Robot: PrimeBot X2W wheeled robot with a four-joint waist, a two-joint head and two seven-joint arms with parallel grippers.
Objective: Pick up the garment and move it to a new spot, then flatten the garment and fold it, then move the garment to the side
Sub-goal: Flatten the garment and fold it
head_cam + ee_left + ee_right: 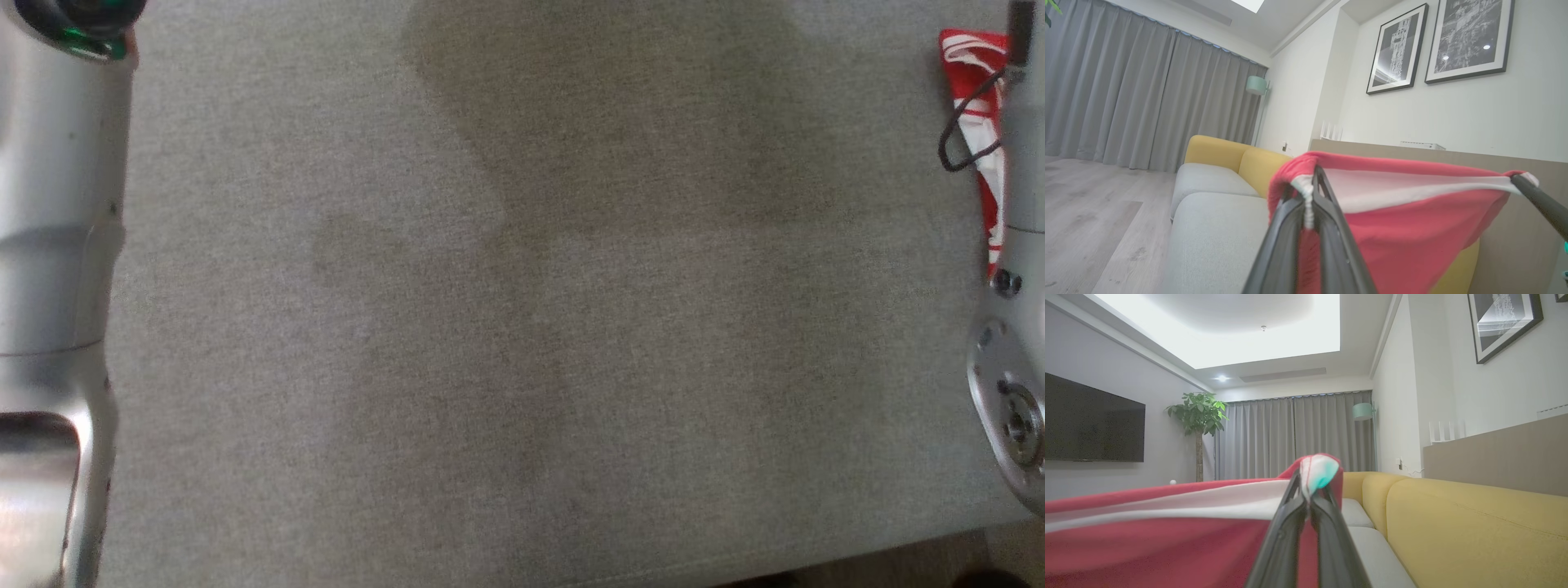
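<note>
The garment (1412, 228) is red with a white band, stretched in the air between my two grippers. My left gripper (1310, 183) is shut on one corner of its white-edged hem. At the right of the left wrist view, a dark finger of the other gripper (1539, 204) holds the far corner. In the right wrist view my right gripper (1310, 490) is shut on a bunched corner, and the garment (1167, 522) spreads away to the left. In the head view another red and white cloth lies by my right forearm (1020, 163); my left forearm (57, 204) runs along the left edge.
The grey sofa seat (522, 327) lies below me, its front edge at the lower right. The yellow backrest (1474, 531) rises behind it, under a wooden ledge (1515, 163). The wood floor (1094, 212), grey curtains (1126, 90) and a plant (1198, 416) lie beyond.
</note>
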